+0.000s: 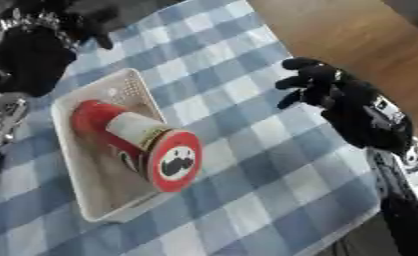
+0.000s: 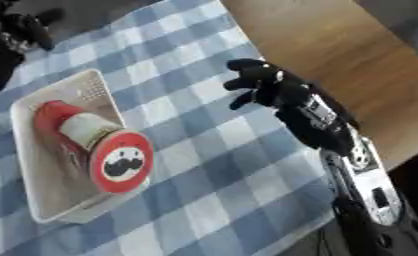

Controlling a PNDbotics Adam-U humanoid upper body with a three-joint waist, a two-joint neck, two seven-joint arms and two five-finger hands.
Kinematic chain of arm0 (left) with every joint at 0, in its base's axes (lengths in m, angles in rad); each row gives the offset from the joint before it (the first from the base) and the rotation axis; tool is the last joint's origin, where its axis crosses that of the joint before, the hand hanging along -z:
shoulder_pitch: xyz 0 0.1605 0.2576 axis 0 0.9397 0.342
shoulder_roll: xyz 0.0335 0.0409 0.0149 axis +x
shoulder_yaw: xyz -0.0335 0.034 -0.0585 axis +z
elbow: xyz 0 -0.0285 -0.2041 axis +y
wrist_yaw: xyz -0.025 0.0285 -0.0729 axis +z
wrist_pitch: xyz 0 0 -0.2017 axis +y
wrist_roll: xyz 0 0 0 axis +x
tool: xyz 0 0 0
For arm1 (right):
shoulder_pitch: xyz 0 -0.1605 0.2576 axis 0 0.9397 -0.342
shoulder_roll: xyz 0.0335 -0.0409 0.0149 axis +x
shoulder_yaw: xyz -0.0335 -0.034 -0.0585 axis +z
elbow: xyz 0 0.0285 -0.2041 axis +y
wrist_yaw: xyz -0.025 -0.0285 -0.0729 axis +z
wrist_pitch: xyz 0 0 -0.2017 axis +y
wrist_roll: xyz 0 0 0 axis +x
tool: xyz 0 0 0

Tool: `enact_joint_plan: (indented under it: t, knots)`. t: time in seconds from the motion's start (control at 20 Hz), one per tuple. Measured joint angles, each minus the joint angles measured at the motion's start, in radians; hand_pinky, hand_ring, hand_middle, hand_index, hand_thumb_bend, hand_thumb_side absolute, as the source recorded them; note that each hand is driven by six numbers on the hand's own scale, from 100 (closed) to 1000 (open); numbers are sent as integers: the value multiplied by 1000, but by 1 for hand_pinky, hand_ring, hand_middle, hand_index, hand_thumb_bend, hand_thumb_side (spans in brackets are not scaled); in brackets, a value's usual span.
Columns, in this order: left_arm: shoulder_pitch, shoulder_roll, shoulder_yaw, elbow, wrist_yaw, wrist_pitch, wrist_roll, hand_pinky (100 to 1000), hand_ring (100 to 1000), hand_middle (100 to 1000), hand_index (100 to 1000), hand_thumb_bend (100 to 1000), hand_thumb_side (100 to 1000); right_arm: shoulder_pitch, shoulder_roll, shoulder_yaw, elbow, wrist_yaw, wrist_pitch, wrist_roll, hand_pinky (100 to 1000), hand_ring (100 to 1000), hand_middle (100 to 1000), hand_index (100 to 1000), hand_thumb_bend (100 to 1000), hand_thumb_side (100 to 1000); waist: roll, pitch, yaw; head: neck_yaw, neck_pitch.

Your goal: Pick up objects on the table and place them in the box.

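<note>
Since the red can (image 1: 142, 150) already lies on its side inside the white box (image 1: 88, 200), with its moustached end pointing out over the box's near rim, I'd judge the placing step done for this item. The right robot hand (image 1: 322, 90) hangs well to the right of the box above the checked cloth on the counter (image 1: 265, 165), its fingers loosely spread and curved, holding nothing. The left robot hand (image 1: 33, 55) is the dark mass just beyond the box's far left corner; whether its fingers are spread or curled I cannot tell, as it is cut off by the edge.

The next move calls for finding another object, yet none shows on the cloth around the box, so either the work is finished or something lies out of view. The paler part of the can is a white band on its label.
</note>
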Motion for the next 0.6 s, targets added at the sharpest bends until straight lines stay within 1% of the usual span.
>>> enact_joint_plan:
  t: [0.05,0.1,0.2,0.3,0.35,0.4,0.45,0.5,0.55,0.6]
  knots:
    - [15,11,6,-43,-3,-1,45,483,143,344,602,100,782,1,-2,0,0,0,0,0,741,867,937,901,100,1000,0,0,8,-1,0]
    - [32,22,12,-93,-8,-2,81,359,104,326,590,100,769,1,-6,0,0,1,0,0,742,867,937,901,100,1000,0,0,18,-4,0]
    - [65,44,23,-187,-25,-6,126,283,100,308,579,100,761,10,-12,-1,0,1,1,1,742,868,938,902,100,1000,0,0,48,-9,-1]
    - [93,70,31,-244,-46,-21,137,290,100,312,582,100,762,20,-13,0,0,2,3,3,742,868,938,902,100,1000,0,0,76,-10,-1]
    - [102,79,32,-259,-53,-30,137,283,100,308,579,100,761,23,-14,0,0,2,4,4,742,868,938,902,100,1000,0,-1,79,-12,-1]
    - [106,83,33,-270,-57,-38,135,252,100,280,553,100,755,27,-15,0,-1,2,6,6,743,868,938,902,100,1000,0,-1,79,-14,-1]
    - [115,85,33,-276,-60,-44,131,158,100,123,411,100,743,30,-17,-1,-1,2,7,7,742,868,938,903,100,1000,-1,-2,88,-18,-2]
    - [139,86,33,-280,-63,-54,123,178,100,160,446,100,744,40,-19,-3,-2,2,10,10,743,868,938,903,100,1000,-2,-7,114,-23,-5]
    - [170,89,33,-283,-65,-67,114,127,100,100,371,100,740,46,-18,-3,-3,2,12,12,740,865,936,902,100,1000,-6,-14,139,-28,-10]
    - [205,88,33,-284,-69,-81,100,120,100,100,363,100,738,55,-17,-4,-6,1,16,16,739,864,936,902,100,1000,-13,-21,158,-36,-12]
